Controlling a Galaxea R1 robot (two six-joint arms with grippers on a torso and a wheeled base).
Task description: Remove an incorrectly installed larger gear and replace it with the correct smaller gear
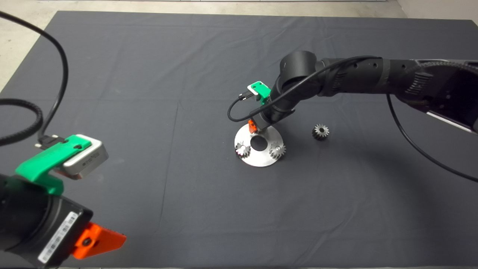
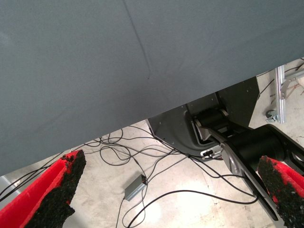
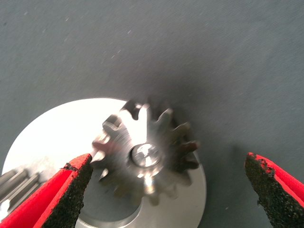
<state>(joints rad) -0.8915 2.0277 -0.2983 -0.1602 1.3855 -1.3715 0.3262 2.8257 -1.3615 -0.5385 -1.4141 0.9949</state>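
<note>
The larger gear (image 3: 145, 154), bright silver with long teeth, sits on a pin at the far edge of the round silver plate (image 1: 257, 160). My right gripper (image 3: 166, 166) is open and straddles it, one finger on each side, not touching. In the head view the right gripper (image 1: 257, 127) hides this gear. The smaller gear (image 1: 320, 131), dark grey-black, stands on the mat to the right of the plate. My left gripper (image 1: 99, 241) is parked at the lower left and is open and empty (image 2: 173, 190).
Two small silver gears (image 1: 242, 149) (image 1: 277, 150) sit on the plate's near side, beside its dark centre hole (image 1: 258, 142). One of them shows in the right wrist view (image 3: 14, 183). The left wrist view shows the mat's edge, floor cables and the robot's base.
</note>
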